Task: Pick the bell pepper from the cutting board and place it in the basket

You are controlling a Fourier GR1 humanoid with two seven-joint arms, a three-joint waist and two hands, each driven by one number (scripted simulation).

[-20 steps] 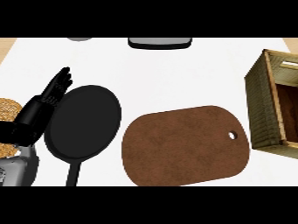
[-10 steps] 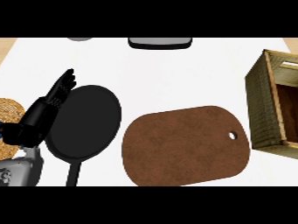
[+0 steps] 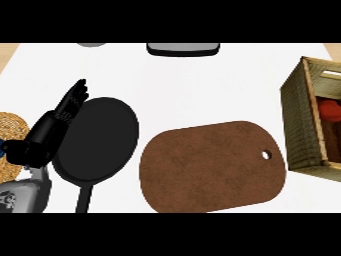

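1. The red bell pepper point(image 3: 330, 110) now shows inside the basket point(image 3: 298, 125) at the table's right edge, against its inner wall; in the views half a second and a second earlier no pepper was visible there.
2. The cutting board point(image 3: 213, 167) lies bare just left of the basket, so the placing looks done.
3. The right hand shows in no view.
4. The left hand point(image 3: 51, 132) rests at the left with fingers straight and relaxed, holding nothing, beside the black pan point(image 3: 99, 142); it has barely shifted.
5. Judged from this, only checking the pepper's rest remains.
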